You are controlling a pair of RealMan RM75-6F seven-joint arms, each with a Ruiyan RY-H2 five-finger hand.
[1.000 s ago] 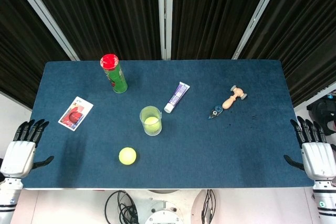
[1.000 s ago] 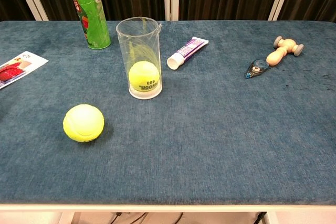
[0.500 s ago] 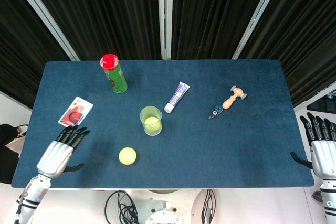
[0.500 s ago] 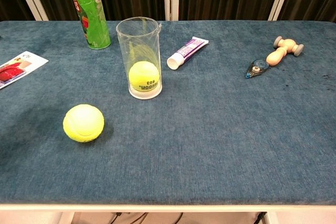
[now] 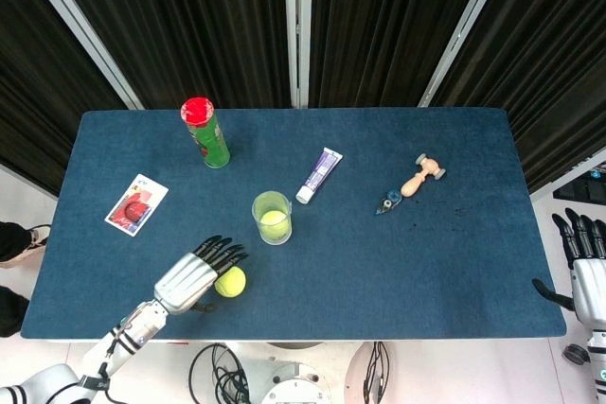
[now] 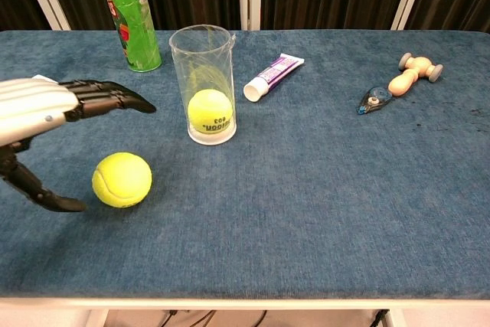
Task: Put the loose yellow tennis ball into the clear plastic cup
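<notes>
My left hand (image 5: 189, 278) hangs over the blue cloth-covered table (image 5: 454, 262), fingers spread and holding nothing, dark fingertips above the loose yellow tennis ball (image 5: 230, 281). The chest view cuts the hand off at the left edge, with my thumb low beside the ball; I can't tell whether it touches the ball. My right hand (image 5: 589, 276) sits at the frame's right edge, partly cropped, fingers apart and empty. The ball lies on the cloth just in front of the clear plastic cup (image 6: 203, 82), which stands upright with a second yellow ball (image 6: 210, 110) inside. Half a second ago my left hand was near the printed card (image 5: 136, 204); it has since come across to the ball, which hasn't moved.
</notes>
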